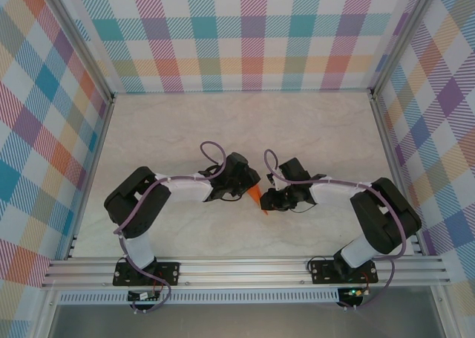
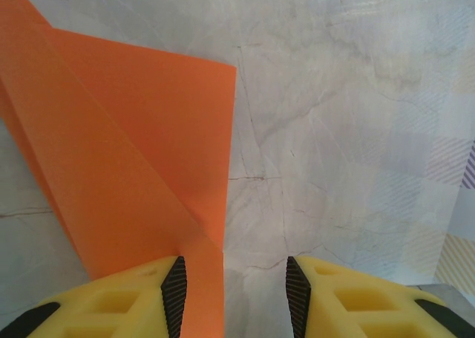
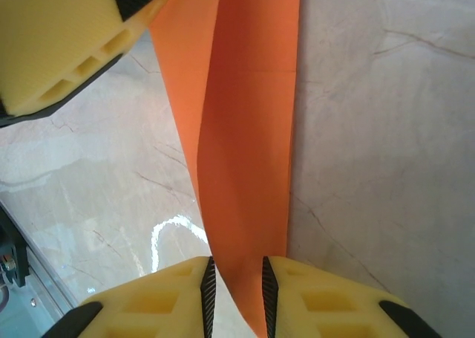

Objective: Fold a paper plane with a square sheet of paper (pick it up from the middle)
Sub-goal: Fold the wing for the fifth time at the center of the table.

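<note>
**Marbled tabletop, plaid walls: sheet creased, plane not yet finished**

The left tool has its jaws moderately apart. A strip of the square sheet of paper runs down into the gap and lies against one black pad only. Bare tabletop shows across the rest of the gap, so this tool is not clamping anything. The right tool has its jaws narrow, and the orange paper passes between the pads and fills only part of the gap. They merely flank it.

Outward from the tools, the sheet is no longer a flat square. The left wrist view shows overlapping layers with a long diagonal fold and one square corner. The right wrist view shows a long narrow band with a lengthwise crease. From above it reads as a small orange wedge between the two tools, midway left to right and toward the near side of the tabletop. I cannot tell whether it is lifted or resting.

By my judgement the pick-up and the first folds are done. The layers look loose rather than pressed flat, and no clean symmetrical dart shows. The remaining folds, firmer creases and the release seem left to do, which puts the task somewhere past the middle.
</note>
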